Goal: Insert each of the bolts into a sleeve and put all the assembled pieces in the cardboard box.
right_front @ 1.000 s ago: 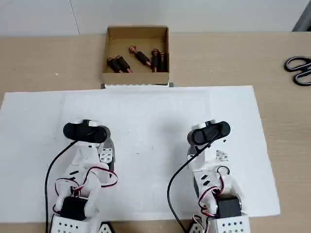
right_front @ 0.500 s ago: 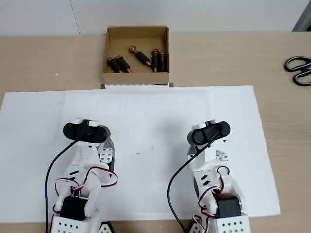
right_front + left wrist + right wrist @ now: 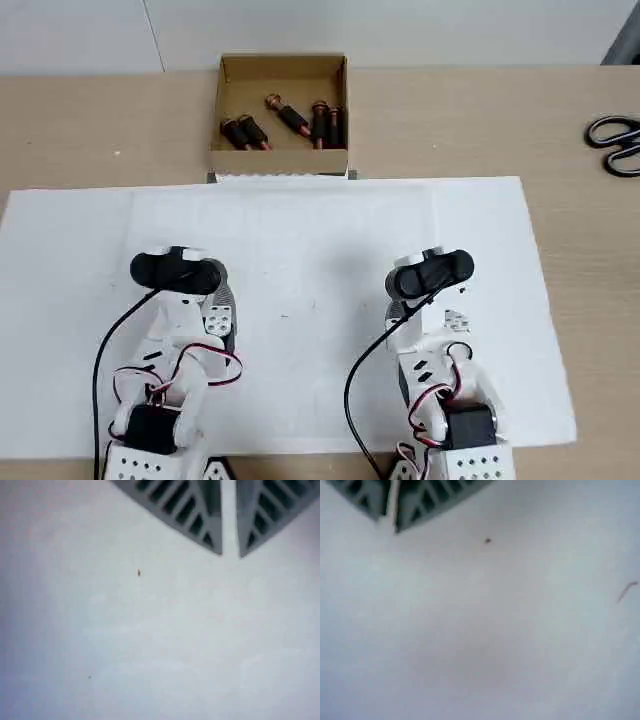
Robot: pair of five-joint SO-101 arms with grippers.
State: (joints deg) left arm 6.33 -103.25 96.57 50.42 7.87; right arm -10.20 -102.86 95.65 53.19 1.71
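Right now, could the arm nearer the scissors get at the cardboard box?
Probably yes: only bare white paper lies between that arm and the open cardboard box. Its reach is unclear.

Your left arm and right arm sit folded back side by side, wrists bent so the grippers point downward. Your left gripper has its jaws drawn together with a thin slit between them. Your right gripper looks the same.
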